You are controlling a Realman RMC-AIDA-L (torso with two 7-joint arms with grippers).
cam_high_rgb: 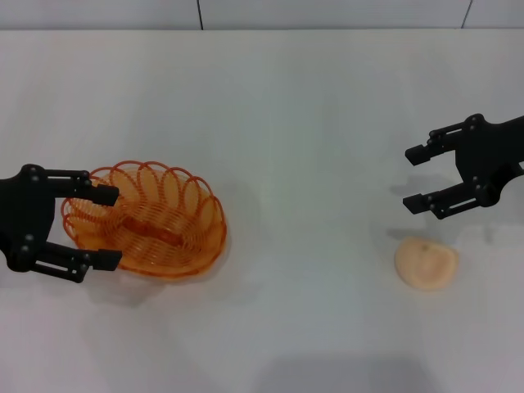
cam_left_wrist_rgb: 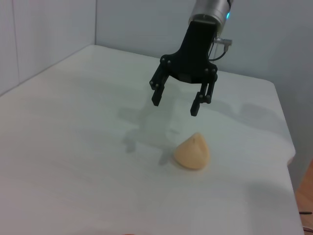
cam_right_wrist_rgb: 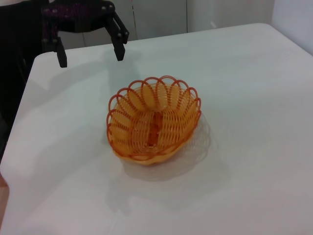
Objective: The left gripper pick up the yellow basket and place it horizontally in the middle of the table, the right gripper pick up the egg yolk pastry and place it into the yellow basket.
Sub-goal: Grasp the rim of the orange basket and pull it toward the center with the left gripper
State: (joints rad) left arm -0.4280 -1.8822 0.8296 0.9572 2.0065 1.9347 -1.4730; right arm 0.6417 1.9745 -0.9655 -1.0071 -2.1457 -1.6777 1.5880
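Head view, looking down on a white surface (cam_high_rgb: 286, 98). At lower left sits the basket (cam_high_rgb: 147, 219), an orange wire oval, upright, its long axis slanting across the frame. The left gripper (cam_high_rgb: 105, 228) is at the basket's left edge, fingers spread apart and empty, one over the rim and one near its lower edge; whether they touch the wire cannot be told. The right wrist view shows that gripper (cam_right_wrist_rgb: 88, 50) raised behind the basket (cam_right_wrist_rgb: 154, 120), not gripping it. At lower right lies the pastry (cam_high_rgb: 426, 263), a pale peach dome, well apart from the basket. The right gripper (cam_high_rgb: 416, 177) hovers just above it in the frame, fingers open and empty.

The first step appears to be in hand: taking the basket. Next, the left fingers likely need to close on the rim, then carry the basket to the middle and set it level.
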